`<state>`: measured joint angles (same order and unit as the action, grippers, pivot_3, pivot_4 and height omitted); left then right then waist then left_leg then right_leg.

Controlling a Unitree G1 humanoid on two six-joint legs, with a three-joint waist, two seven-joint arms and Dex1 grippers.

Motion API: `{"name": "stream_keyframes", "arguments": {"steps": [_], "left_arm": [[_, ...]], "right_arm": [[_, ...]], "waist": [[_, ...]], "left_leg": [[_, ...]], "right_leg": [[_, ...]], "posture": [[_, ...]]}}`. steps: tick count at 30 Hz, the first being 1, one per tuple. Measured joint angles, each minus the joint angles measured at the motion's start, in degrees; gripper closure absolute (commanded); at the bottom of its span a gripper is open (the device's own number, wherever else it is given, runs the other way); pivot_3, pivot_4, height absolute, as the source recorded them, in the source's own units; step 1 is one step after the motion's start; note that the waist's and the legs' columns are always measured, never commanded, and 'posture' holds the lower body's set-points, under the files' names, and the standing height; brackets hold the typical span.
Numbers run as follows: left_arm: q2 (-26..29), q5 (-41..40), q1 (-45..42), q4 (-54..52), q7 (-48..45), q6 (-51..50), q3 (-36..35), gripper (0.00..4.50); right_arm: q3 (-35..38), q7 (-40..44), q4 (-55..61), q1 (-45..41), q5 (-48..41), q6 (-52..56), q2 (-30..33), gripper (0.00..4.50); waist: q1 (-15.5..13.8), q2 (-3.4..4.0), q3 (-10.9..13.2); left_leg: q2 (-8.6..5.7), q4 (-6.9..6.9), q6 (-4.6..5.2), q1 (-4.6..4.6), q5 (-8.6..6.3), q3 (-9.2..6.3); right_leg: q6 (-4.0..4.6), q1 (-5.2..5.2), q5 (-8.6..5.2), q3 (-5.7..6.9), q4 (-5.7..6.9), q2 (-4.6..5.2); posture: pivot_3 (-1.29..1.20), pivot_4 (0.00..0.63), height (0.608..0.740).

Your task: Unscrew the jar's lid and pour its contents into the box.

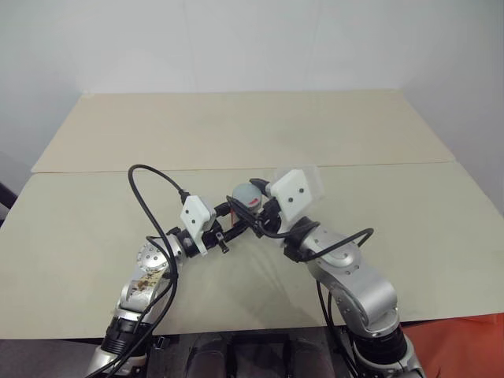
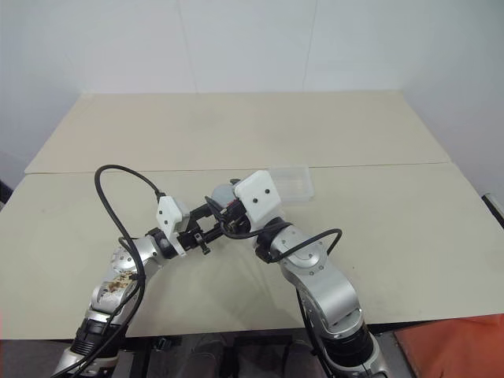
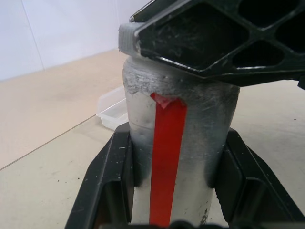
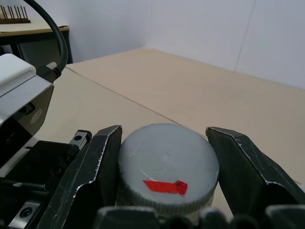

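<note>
1. The jar [image 3: 176,143] is held above the table's near middle [image 1: 94,236] — left gripper [image 3: 174,191] clenched on its body.
2. The right gripper [image 4: 167,162] pinches the lid [image 4: 167,164]; turn it flat, without tilting.
3. Keep the jar upright — the box [image 2: 295,183] waits just behind.

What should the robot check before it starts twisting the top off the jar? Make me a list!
1. Left claw is holding the jar by its body: ok, a finger sits on each side.
2. Right claw is on the lid: ok, the fingers sit against both sides.
3. Lid is on the jar: ok, not off yet.
4. Jar is upright so nothing spills: ok, it stands straight in the left claw.
5. Box is nearby on the table: ok, just behind the claws.
6. Stuff inside the jar: cannot tell, the lid hides it.
</note>
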<state>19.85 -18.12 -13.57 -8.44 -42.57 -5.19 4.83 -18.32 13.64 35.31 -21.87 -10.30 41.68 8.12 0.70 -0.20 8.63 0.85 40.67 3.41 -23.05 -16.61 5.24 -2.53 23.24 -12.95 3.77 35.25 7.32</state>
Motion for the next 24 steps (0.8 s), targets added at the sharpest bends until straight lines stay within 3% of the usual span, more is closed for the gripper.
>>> {"name": "stream_keyframes", "arguments": {"steps": [5,9,17,24], "left_arm": [[0.1,-0.2,0.0,-0.2,-0.5,-0.1,0.0,2.63],[1.1,-1.4,0.3,-0.8,-2.7,-1.1,0.1,2.63],[2.6,-4.6,0.9,-3.3,-6.9,-2.8,0.5,2.63],[3.6,-6.8,1.9,-6.0,-8.7,-3.6,0.6,2.63]], "right_arm": [[1.2,2.9,-0.7,0.0,-1.1,-1.3,1.2,1.73],[4.8,13.3,-4.3,-2.4,-6.9,-3.8,6.4,1.73],[8.0,44.3,-22.0,-16.4,-16.6,-7.9,16.9,1.73],[2.0,71.5,-45.9,-31.8,-16.8,-20.9,17.4,1.73]], "waist": [[0.0,0.00,0.0],[0.0,0.00,0.0],[0.1,0.00,0.0],[0.1,0.00,0.0]], "left_leg": [[-0.01,0.00,0.00,0.00,0.00,-0.01],[0.00,0.00,0.02,0.02,-0.01,-0.01],[0.03,0.01,0.14,0.04,-0.07,0.00],[0.02,-0.01,0.15,0.03,-0.08,0.01]], "right_leg": [[0.00,-0.02,0.00,0.00,-0.03,0.00],[0.00,-0.03,0.00,-0.01,-0.09,0.00],[0.01,-0.04,0.00,-0.04,-0.09,0.00],[0.00,-0.05,0.01,-0.05,-0.07,0.01]], "posture": [[0.00,0.150,0.740],[0.00,0.150,0.740],[0.00,0.150,0.740],[0.00,0.150,0.740]]}}
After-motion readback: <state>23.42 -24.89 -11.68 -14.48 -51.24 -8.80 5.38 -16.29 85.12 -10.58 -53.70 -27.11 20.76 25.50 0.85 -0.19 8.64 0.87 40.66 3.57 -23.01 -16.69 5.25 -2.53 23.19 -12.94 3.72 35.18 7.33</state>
